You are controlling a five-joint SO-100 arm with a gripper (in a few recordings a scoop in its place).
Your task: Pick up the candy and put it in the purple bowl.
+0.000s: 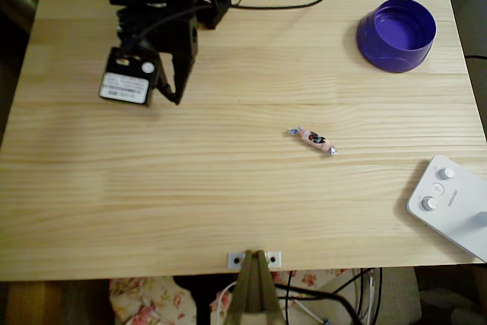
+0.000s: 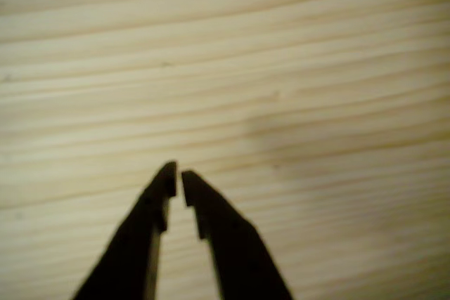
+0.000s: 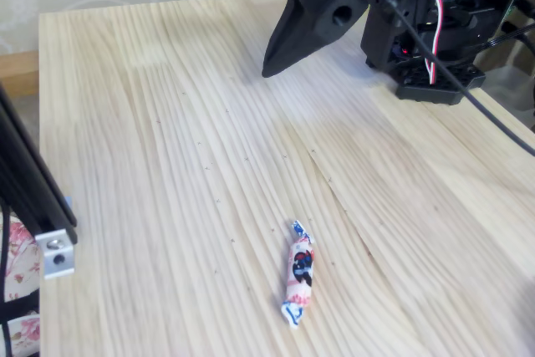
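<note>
Candy (image 1: pixel 312 141) lies alone on the wooden table (image 1: pixel 228 211) in the overhead view, a little right of the middle, with its twisted ends pointing up-left and down-right. The bowl (image 1: pixel 396 34) stands well apart from the candy, up and to the right of it, near the far right corner of the table, and nothing is inside the bowl. The gripper (image 1: pixel 174 97) hangs well to the left of the candy and higher in the picture, with its black tip pointing down at bare wood. A white box (image 1: pixel 455 204) with knobs sits at the right edge, below and right of the candy.

In the wrist view the two black fingers (image 2: pixel 151 216) come almost together at their tips, with a thin gap between; the jaws are closed on nothing, over plain wood grain.

In the fixed view the candy (image 3: pixel 298 272) lies low in the picture, and the gripper (image 3: pixel 269 70) hovers far above it, near the arm's base (image 3: pixel 435 31).
</note>
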